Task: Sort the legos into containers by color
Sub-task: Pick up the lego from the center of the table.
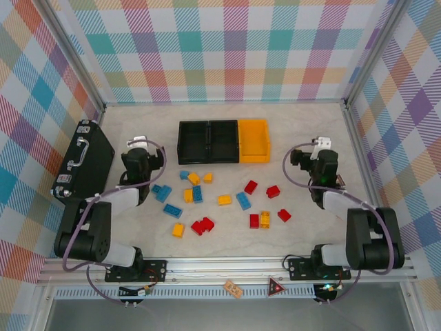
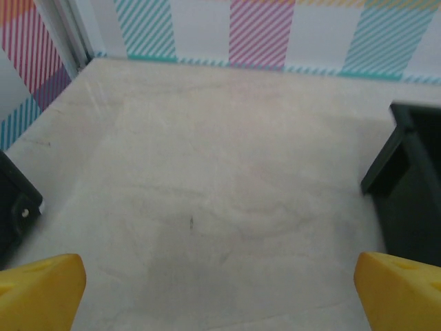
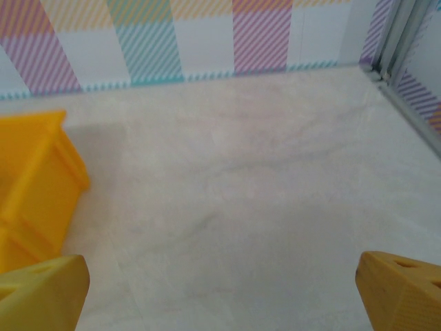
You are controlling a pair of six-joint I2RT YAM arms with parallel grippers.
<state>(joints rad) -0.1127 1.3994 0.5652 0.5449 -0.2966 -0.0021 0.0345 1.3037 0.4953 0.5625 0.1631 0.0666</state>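
Both pairs of jaws spread wide, empty | left gripper (image 1: 138, 143) between briefcase (image 1: 86, 165) and black bins, right gripper (image 1: 320, 146) beside yellow-orange bin (image 1: 253, 160) | legos (image 1: 224, 200) loose on table (image 1: 227, 241), containers (image 1: 209, 141) apparently empty | step: sorting not begun | next: lower onto a near brick, grip, carry to bin

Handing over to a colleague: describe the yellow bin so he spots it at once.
Look at the far middle of the table, where three bins stand joined in a row. The yellow bin is the right end of that row. The other two are black.
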